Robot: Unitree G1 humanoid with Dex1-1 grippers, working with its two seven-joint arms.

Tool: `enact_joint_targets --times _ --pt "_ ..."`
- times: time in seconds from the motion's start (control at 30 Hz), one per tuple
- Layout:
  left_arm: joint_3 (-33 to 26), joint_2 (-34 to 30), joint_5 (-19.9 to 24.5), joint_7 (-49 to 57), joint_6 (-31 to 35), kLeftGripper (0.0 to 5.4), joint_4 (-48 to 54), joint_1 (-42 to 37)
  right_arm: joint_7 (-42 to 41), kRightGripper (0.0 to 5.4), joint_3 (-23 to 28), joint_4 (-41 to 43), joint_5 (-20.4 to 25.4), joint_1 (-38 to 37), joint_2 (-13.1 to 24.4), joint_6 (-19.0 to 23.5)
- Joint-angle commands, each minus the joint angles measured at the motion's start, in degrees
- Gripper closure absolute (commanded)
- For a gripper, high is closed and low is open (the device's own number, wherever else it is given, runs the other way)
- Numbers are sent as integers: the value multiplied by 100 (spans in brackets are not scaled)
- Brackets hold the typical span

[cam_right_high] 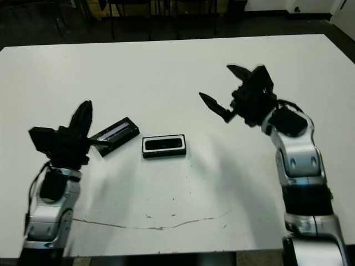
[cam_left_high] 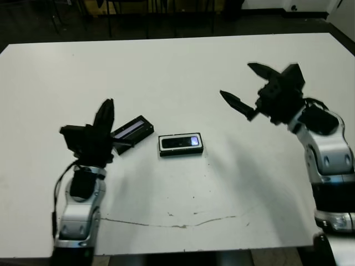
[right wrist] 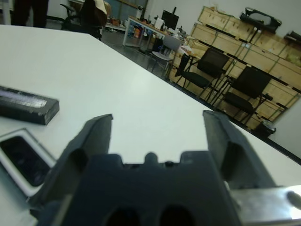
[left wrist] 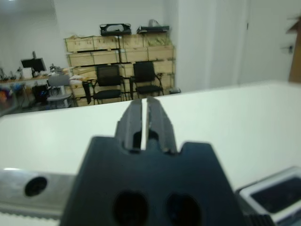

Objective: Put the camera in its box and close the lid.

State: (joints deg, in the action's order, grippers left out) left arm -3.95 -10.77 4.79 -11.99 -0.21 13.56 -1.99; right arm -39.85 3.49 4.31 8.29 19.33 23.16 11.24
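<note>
White table (cam_left_high: 166, 66), scuffed near front edge. Right gripper (cam_left_high: 252, 88) raised above table right of centre, fingers spread wide, empty. Left gripper (cam_left_high: 105, 116) at left, fingers pressed together, grasping nothing, just beside lid (cam_left_high: 133, 128). Lid lying flat, angled, stripe up, uncovered box (cam_left_high: 181, 144) near its right. Camera (cam_left_high: 180, 142) seated inside box.

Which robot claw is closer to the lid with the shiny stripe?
The left one. The left claw sits right beside the lid, at its near end. The right claw hangs far off on the other side, past the box.
</note>
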Motion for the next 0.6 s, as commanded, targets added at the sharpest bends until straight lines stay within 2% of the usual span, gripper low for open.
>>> enact_joint_targets --times 0.03,0.13,0.23,0.37,0.53,0.6 --pt "-166 -947 173 -817 550 509 85 -323 15 232 182 186 207 -418 193 206" --pt "-151 -1575 317 -1483 908 458 -137 -770 132 285 300 279 302 -576 261 289" --pt "-17 -1916 370 -2020 985 401 -655 -1269 165 341 367 248 414 -643 280 253" --pt "124 -1894 710 -2823 942 327 -1907 -1982 277 414 338 374 441 -663 312 448" --pt "309 -1712 781 -3476 522 231 -3171 -2494 366 508 307 504 473 -669 332 630" --pt "283 -1575 1043 -3771 801 194 -3540 -2627 380 540 300 519 488 -662 342 683"
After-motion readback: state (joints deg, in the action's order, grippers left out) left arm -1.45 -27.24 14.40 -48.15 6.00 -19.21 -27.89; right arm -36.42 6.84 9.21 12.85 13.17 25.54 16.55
